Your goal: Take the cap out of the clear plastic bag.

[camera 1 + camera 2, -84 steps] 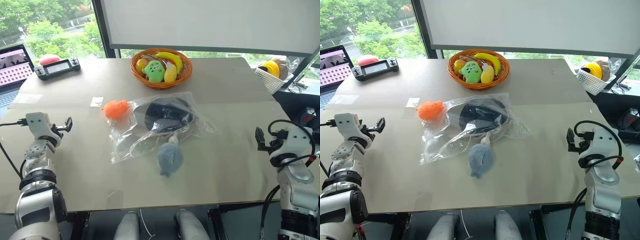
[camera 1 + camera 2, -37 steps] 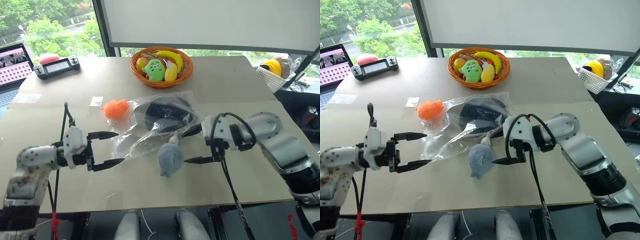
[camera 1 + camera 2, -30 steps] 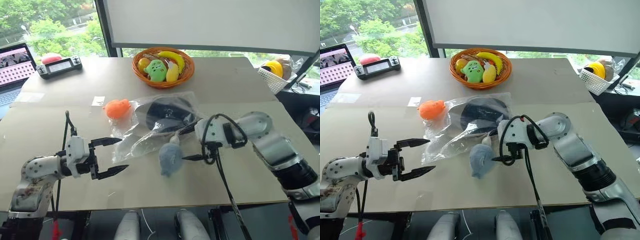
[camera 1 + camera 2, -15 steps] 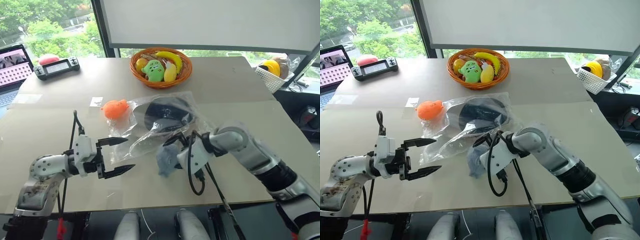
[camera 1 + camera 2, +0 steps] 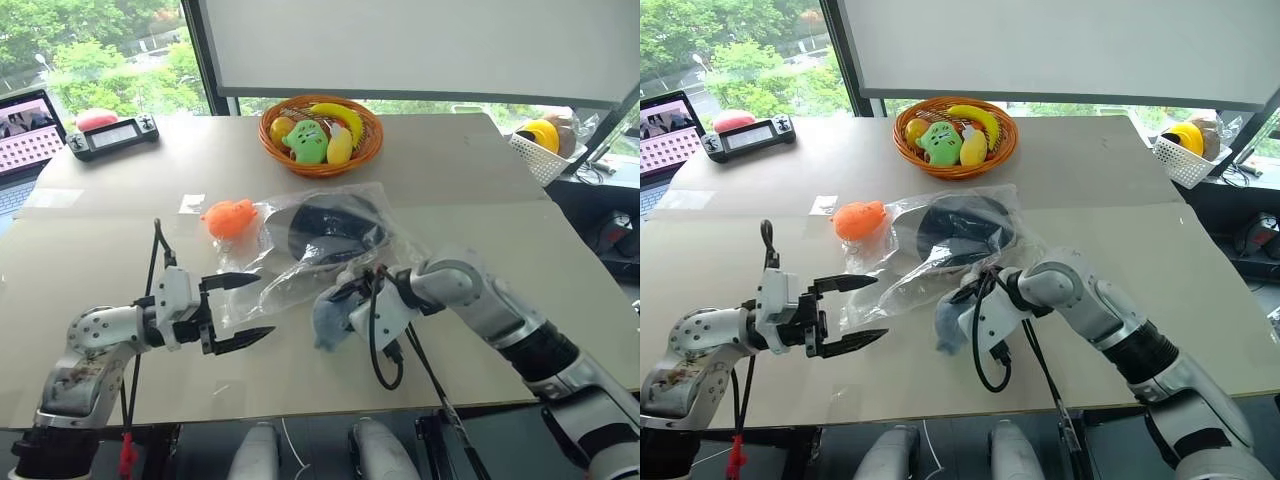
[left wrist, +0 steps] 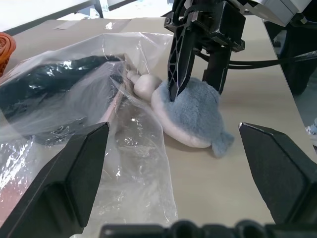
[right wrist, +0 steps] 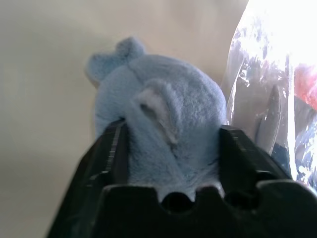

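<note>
1. Right tool is pinching the grey-blue plush, apparently clearing it away from the bag first.
2. Left tool hovers spread wide, just short of the clear plastic bag.
3. Beyond both, the cap lies inside the bag on the table.
4. Next: set the plush aside, then pin the bag.
5. Farther off: orange plush, fruit basket.

cap in bag, basket behind
</note>
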You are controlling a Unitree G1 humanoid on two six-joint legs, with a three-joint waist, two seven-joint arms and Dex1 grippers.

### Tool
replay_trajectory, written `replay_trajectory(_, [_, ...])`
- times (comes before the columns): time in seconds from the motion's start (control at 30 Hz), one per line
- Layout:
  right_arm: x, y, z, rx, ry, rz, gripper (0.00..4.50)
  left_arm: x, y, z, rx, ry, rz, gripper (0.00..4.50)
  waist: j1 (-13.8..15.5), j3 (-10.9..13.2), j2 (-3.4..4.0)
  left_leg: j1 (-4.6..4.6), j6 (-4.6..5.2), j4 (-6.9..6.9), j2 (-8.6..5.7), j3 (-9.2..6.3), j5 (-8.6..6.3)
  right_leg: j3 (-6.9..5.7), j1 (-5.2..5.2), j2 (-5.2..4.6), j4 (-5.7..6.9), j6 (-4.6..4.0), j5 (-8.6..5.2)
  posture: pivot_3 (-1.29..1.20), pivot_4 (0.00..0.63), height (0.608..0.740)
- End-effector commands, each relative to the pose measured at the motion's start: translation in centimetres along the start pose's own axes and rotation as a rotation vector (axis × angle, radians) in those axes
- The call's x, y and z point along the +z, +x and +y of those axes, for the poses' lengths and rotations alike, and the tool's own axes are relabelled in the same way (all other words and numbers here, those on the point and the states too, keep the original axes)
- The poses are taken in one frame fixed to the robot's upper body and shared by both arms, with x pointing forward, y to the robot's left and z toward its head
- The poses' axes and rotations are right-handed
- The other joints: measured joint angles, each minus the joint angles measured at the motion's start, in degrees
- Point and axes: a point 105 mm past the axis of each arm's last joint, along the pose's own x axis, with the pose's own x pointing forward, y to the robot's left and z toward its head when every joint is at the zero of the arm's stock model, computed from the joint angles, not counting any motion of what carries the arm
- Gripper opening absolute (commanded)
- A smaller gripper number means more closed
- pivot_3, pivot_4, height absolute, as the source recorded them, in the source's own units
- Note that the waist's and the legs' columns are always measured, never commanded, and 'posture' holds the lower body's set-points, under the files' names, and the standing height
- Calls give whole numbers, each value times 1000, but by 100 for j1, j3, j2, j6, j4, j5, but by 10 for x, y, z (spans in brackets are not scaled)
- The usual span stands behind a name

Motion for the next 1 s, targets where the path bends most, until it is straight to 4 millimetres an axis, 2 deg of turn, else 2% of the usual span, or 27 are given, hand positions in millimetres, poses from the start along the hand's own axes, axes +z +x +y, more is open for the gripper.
replay_trajectory(0.03, [3,1,0,-15,13,-9,1197,6,3,1,-1,31,-12,4500,-2,0,0,0,0,0,0,0,0,0,0,0,0,0,0,0,150,735])
replay_trajectory(0.27, [8,-1,-7,-93,106,-46,1197,5,4,2,-2,33,-7,4500,-6,0,-1,1,0,0,1,0,0,0,0,1,0,0,0,0,150,735])
replay_trajectory(0.33, [11,-9,-15,-138,160,-72,1197,5,4,2,-3,32,-8,4500,-4,0,-1,0,0,0,0,0,0,0,-1,1,1,0,0,0,150,735])
replay_trajectory(0.47, [15,-39,-32,-233,335,-146,1197,5,5,3,-5,33,-9,4500,10,0,0,-7,0,0,-1,-1,0,0,-4,0,0,-1,0,0,150,735])
replay_trajectory(0.67, [13,-73,-39,-318,536,-208,1197,5,7,4,-9,35,-10,4500,23,0,0,-6,0,0,-1,-3,0,-1,-1,0,-1,0,0,0,150,735])
replay_trajectory(0.8, [34,-101,-48,-348,703,-398,1197,2,6,3,-11,38,3,4500,22,1,0,-12,0,0,-1,-3,0,-1,-5,-1,-3,0,0,0,150,735])
replay_trajectory(0.83, [34,-112,-56,-396,740,-443,1197,2,6,3,-11,36,3,4500,22,1,0,-12,0,0,-1,-3,0,-1,-4,-1,-2,-1,0,0,150,735])
replay_trajectory(0.9, [21,-135,-71,-519,831,-489,1197,2,6,2,-13,37,1,4500,-7,1,1,-11,1,0,-1,-3,-1,0,-4,-1,-2,-1,1,0,150,735])
replay_trajectory(1.0, [-42,-179,-81,-820,982,-371,1197,8,9,2,-11,46,-22,4500,8,1,0,-6,1,1,-1,-2,0,0,0,0,-1,-1,0,0,150,735])
